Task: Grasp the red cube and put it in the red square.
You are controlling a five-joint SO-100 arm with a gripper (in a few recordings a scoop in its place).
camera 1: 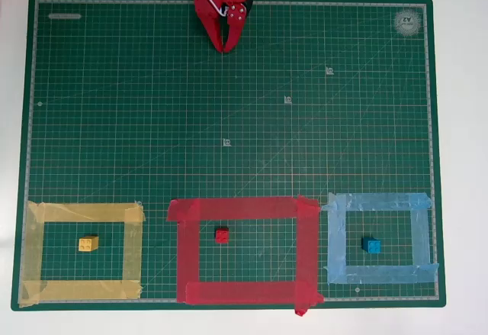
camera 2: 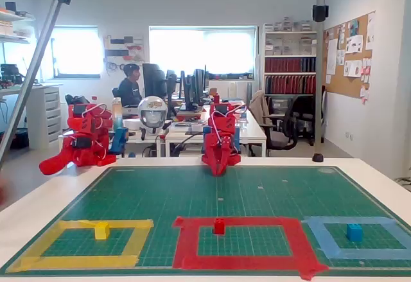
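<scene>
Green mat [camera 1: 137, 121] | red cube [camera 1: 221, 235] inside red square [camera 1: 244, 209] | claw [camera 1: 226, 45] closed, empty, at far edge

Red cube [camera 1: 222, 235] inside the red square [camera 1: 244, 210] — pincer [camera 1: 226, 45] shut, at mat's [camera 1: 114, 121] far edge

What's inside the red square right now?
The red cube sits inside the red square, near its upper edge in the overhead view, on bare green mat. Nothing else is inside. The mat directly beneath the cube is bare.
</scene>
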